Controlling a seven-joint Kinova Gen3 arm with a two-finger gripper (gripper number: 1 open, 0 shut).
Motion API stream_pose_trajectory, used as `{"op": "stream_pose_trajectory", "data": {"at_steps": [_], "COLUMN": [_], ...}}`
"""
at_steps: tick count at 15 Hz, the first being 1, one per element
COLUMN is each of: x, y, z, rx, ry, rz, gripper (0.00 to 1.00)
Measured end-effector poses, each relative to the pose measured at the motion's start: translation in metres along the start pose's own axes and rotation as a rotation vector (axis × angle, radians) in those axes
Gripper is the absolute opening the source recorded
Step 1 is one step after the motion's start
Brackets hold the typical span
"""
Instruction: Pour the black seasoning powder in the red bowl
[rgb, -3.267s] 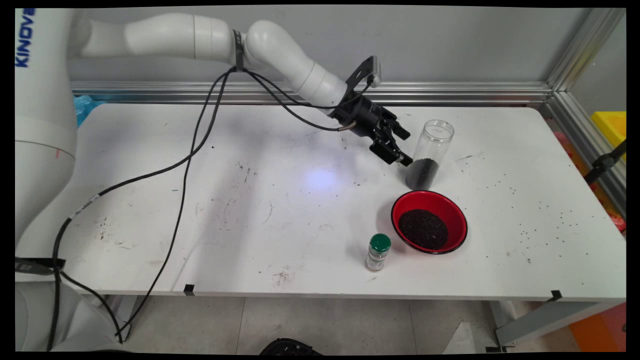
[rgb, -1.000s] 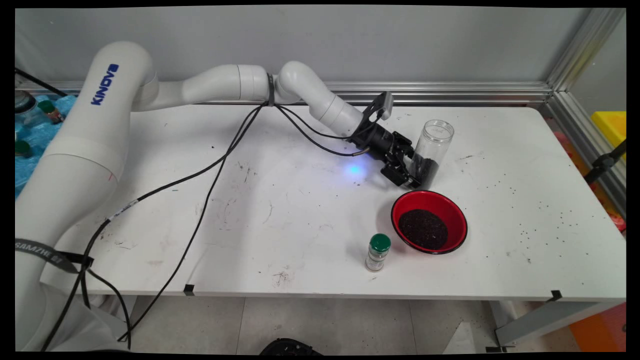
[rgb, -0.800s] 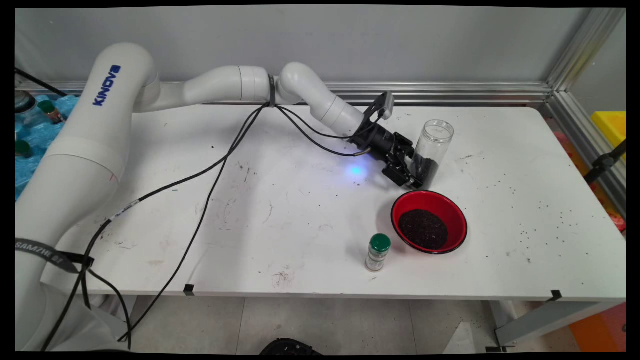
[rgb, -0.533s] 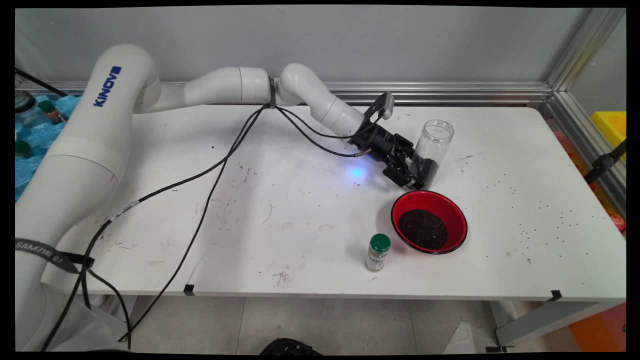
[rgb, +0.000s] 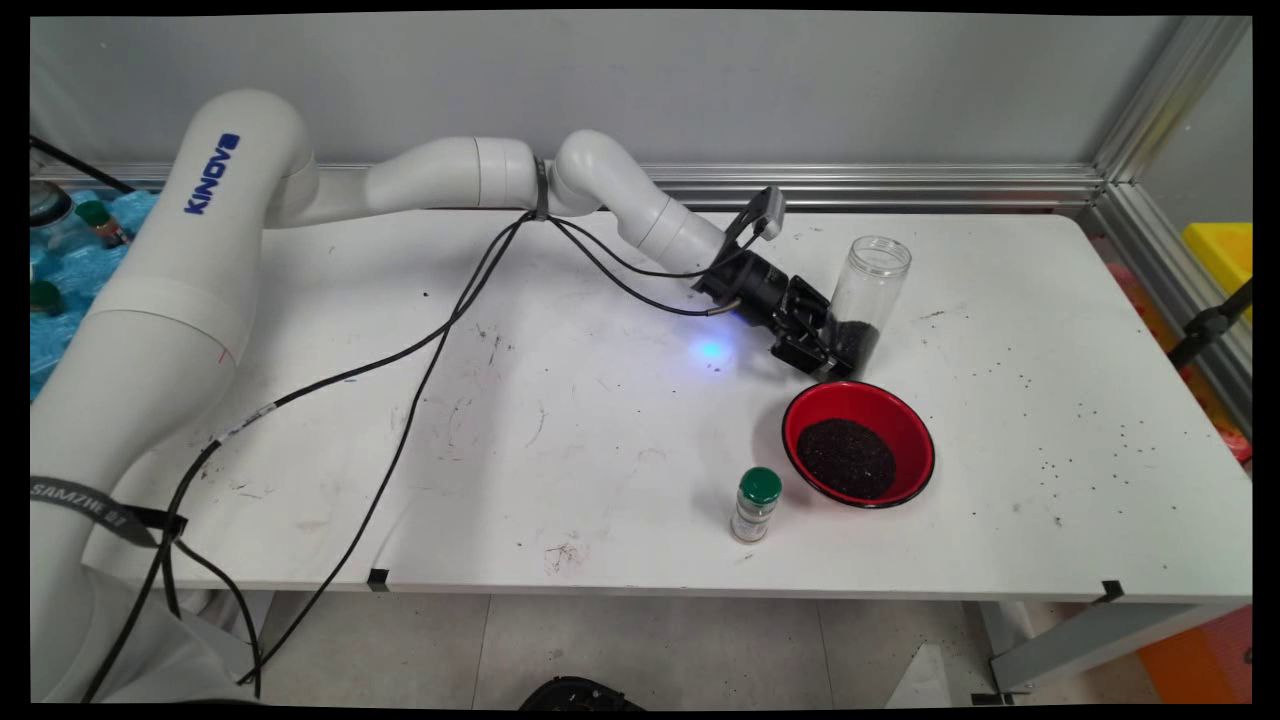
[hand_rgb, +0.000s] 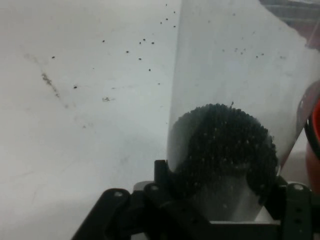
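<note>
- At the desk's (rgb: 600, 480) far right, your claw (rgb: 832, 352) is clamped on the clear jar's (rgb: 862, 300) dark-filled base.
- At 6 o'clock from it, touching nothing, sits the red bowl (rgb: 858, 443).
- At 8 o'clock of the bowl stands a green-capped bottle (rgb: 755, 504).

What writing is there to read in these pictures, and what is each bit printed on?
"KINOVA": blue letters on the white arm; the last letter is in sight too.
"SAMZHE": white letters on the black cable strap at the left edge, followed by characters too small to read.
The small green-capped bottle has a label, too small to read.
The clear jar, the red bowl and the gripper show no lettering.
</note>
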Motion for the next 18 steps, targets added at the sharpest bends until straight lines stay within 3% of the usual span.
{"op": "stream_pose_trajectory", "data": {"at_steps": [7,18], "x": [0.014,0.07], "y": [0.004,0.024], "z": [-0.011,-0.044], "rx": [0.008,0.062], "ry": [0.015,0.029], "rz": [0.039,0.173], "gripper": [0.0,0.0]}}
